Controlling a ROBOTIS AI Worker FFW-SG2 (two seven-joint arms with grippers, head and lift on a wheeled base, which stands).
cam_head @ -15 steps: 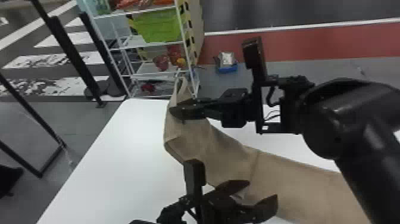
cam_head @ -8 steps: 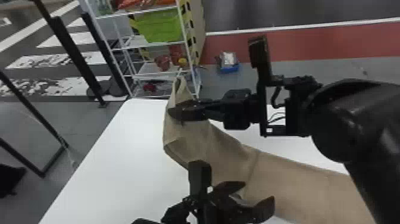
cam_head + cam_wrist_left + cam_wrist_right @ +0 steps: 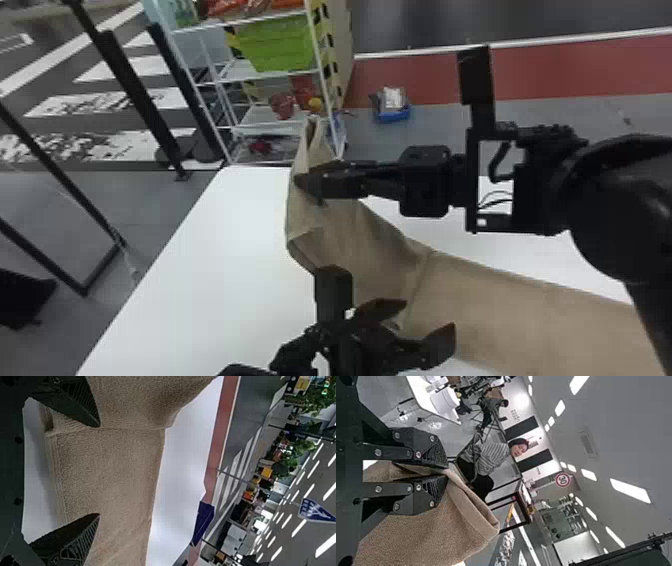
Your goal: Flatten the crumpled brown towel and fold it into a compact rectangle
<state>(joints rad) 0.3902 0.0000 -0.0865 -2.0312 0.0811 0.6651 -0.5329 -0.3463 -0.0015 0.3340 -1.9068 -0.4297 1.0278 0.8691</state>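
indoor hall with road signs (image 3: pixel 563 480)

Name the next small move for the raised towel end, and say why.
Probably the right gripper should carry its pinched end rightward over the towel's flatter stretch: that end stands raised at the left, the rest lies spread rightward, and the left gripper is open.

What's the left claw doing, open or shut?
Open: in its wrist view the left claw has its fingers well apart, with the brown towel showing between them.
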